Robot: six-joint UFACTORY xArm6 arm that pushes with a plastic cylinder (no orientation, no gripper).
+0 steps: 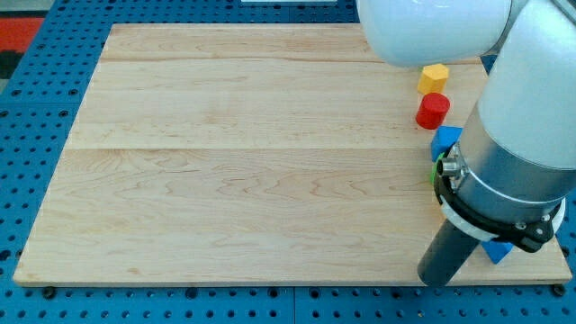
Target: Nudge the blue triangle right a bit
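Observation:
Two blue blocks show at the view's right, both partly hidden by my arm. One blue block (445, 141) lies just below a red cylinder (432, 110). The other blue block (498, 251) peeks out under the arm near the board's bottom right corner. I cannot tell which of them is the triangle. My tip (437, 281) is near the board's bottom edge, left of the lower blue block and apart from it.
A yellow block (433, 77) lies above the red cylinder. A sliver of a green block (438, 169) shows at the arm's left edge. The wooden board (252, 162) rests on a blue pegboard table (36, 162). My arm hides the board's right side.

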